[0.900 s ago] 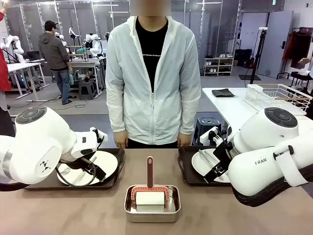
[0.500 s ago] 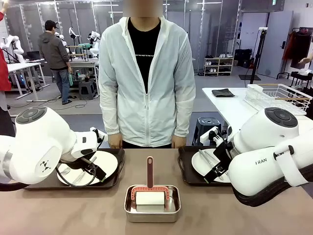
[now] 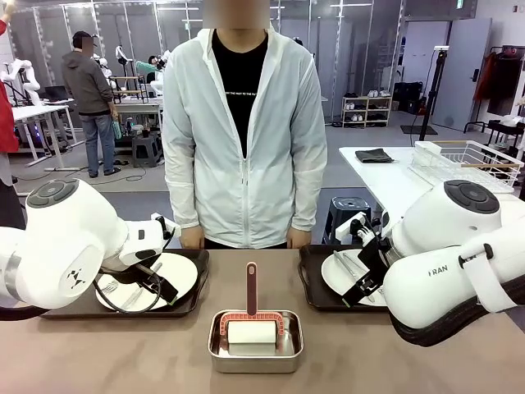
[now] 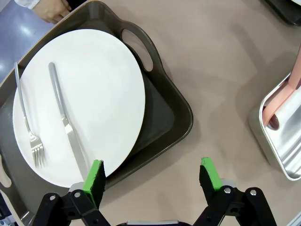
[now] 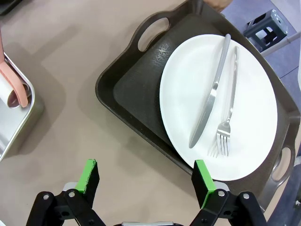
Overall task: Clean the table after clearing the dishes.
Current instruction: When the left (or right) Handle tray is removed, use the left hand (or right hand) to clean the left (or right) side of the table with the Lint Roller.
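Note:
Two dishes sit on the taupe table (image 3: 164, 353). The left white plate (image 3: 176, 275) rests on a dark tray (image 3: 193, 304) under my left gripper (image 3: 152, 283). In the left wrist view that plate (image 4: 94, 94) carries a knife (image 4: 68, 127) and a fork (image 4: 28, 127), and the left gripper (image 4: 153, 181) hangs open over the tray's near rim (image 4: 181, 122). The right plate (image 3: 336, 275) lies on its tray (image 3: 316, 287) beside my right gripper (image 3: 365, 279). The right wrist view has the plate (image 5: 188, 89), knife (image 5: 211, 94) and fork (image 5: 228, 117), with the right gripper (image 5: 146, 181) open above the tray edge (image 5: 108, 89).
A steel pan (image 3: 254, 349) holding a pink-handled roller (image 3: 251, 312) stands at the table's front middle. A person in a white jacket (image 3: 242, 131) stands at the far edge, hands (image 3: 193, 238) hanging near both trays. A white side table with a wire rack (image 3: 467, 160) is at back right.
The person has shifted slightly to the picture's left and closer to the table. Both arms and grippers have stayed still.

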You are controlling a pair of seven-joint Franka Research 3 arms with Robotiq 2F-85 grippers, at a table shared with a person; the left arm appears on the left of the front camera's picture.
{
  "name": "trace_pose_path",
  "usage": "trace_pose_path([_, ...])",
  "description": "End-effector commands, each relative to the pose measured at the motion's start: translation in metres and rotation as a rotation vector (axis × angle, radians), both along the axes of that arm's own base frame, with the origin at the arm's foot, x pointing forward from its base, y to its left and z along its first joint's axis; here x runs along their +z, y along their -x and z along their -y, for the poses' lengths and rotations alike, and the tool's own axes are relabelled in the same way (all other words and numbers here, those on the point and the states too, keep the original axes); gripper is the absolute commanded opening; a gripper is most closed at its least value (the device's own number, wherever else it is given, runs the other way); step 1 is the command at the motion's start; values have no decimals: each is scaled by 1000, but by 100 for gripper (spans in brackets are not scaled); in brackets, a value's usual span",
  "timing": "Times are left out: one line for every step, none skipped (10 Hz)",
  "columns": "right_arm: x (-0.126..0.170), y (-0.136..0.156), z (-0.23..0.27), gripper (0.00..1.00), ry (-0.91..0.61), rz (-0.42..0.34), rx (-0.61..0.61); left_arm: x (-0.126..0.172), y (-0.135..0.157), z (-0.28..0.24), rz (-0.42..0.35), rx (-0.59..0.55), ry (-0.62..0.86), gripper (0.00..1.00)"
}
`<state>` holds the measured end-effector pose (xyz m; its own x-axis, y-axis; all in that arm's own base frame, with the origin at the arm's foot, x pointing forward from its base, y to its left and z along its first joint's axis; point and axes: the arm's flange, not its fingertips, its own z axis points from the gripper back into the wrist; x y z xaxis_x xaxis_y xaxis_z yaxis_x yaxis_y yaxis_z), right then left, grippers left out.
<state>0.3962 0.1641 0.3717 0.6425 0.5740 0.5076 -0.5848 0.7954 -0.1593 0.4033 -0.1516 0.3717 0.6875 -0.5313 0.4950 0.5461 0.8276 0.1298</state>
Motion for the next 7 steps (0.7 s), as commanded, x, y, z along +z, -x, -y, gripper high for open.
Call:
trace_pose_path([15, -10, 0, 100, -31, -10, 23, 10, -6, -8, 7, -14, -13, 100])
trace_pose_path([30, -23, -1, 100, -51, -25, 6, 22, -13, -19, -4, -9, 6, 100])
trace_pose_path([42, -33, -2, 100, -88, -59, 4, 35, -20, -24, -39, -11, 1, 100])
trace_pose_path([53, -40, -5, 100, -116, -89, -8, 49, -26, -26, -91, -31, 43, 100])
trace_pose_path([68, -46, -5, 100, -166, -141, -23, 66, -30, -30, -162, -73, 108, 100])
trace_pose_path([77, -47, -1, 100, -237, -204, -14, 84, -32, -37, -237, -120, 216, 100])
trace_pose_path([89, -48, 11, 100, -371, -287, -27, 102, -33, -55, -311, -162, 371, 100])
